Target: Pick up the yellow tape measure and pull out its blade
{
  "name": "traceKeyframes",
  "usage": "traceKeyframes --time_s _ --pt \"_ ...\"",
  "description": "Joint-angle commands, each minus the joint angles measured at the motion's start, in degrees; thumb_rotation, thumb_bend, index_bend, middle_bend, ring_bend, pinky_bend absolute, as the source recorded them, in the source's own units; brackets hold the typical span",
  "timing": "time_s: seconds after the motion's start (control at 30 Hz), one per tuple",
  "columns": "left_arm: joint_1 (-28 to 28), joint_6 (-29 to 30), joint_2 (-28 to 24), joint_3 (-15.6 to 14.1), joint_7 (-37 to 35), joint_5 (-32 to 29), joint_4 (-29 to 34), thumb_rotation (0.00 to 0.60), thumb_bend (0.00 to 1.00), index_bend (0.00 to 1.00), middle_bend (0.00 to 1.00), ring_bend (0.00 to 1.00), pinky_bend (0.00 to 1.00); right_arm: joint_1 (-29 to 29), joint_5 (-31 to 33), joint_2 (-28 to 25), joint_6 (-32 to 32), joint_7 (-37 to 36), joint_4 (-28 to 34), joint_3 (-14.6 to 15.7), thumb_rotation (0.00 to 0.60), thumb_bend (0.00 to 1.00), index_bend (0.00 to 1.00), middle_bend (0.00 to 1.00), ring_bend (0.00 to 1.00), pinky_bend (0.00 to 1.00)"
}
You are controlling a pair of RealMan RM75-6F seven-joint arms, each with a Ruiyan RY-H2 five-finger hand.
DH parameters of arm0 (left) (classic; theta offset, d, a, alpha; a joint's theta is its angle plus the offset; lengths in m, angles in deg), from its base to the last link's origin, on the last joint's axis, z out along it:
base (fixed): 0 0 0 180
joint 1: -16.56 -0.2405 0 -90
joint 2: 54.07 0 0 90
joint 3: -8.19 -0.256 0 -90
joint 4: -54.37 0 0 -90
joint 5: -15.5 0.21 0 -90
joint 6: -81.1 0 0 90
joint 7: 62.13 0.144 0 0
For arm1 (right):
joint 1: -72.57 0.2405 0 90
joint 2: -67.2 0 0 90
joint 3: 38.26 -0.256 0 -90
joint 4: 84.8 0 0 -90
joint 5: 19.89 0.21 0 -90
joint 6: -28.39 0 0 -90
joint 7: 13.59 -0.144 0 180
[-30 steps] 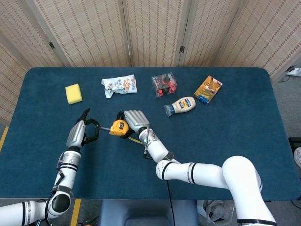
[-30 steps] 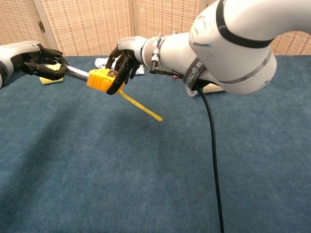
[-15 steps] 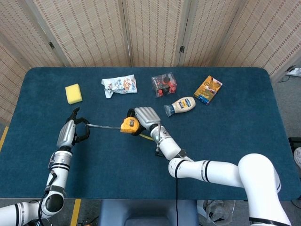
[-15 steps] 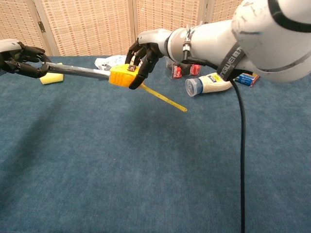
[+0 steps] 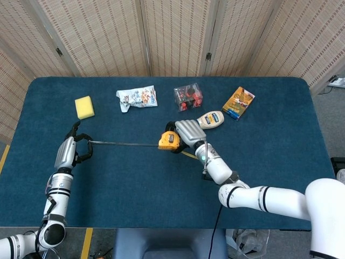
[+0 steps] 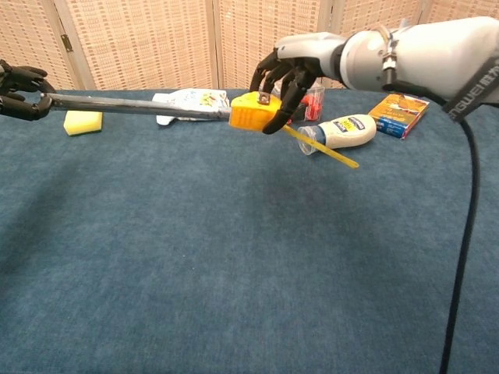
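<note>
My right hand [image 5: 186,131] [image 6: 292,65] grips the yellow tape measure [image 5: 168,141] [image 6: 252,111] above the table, near its middle. The blade [image 5: 124,143] [image 6: 136,106] runs out of the case to the left, long and dark, straight to my left hand [image 5: 70,151] [image 6: 17,92], which pinches its tip. A yellow strap [image 6: 320,149] hangs from the case toward the lower right.
At the back of the blue table [image 5: 269,151] lie a yellow sponge [image 5: 84,107], a crumpled snack bag [image 5: 137,97], a clear box with red items [image 5: 188,97], a mayonnaise bottle [image 5: 207,120] on its side and an orange carton [image 5: 239,102]. A black cable [image 6: 464,234] hangs from my right arm.
My hands have moved apart: the right one carried the case to the right, the left one drew back left, and the blade between them has grown much longer.
</note>
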Motion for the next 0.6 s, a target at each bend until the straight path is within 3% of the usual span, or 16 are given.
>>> traceKeyframes --time_s 0.03,0.6 --pt "-0.6 -0.8 -0.5 -0.1 -1.4 0.9 -1.4 0.580 0.68 0.64 0.03 0.00 0.00 -2.5 -3.2 -2.7 0.7 -1.5 1.9 1.4 0.600 0.18 0.63 0.56 0.48 0.27" --pt "-2.8 -3.3 -1.5 -0.4 -8.3 5.5 -6.8 0.580 0.68 0.64 0.03 0.00 0.00 -13.7 -15.7 -11.9 4.0 -9.7 6.5 5.4 0.600 0.18 0.64 0.57 0.49 0.27"
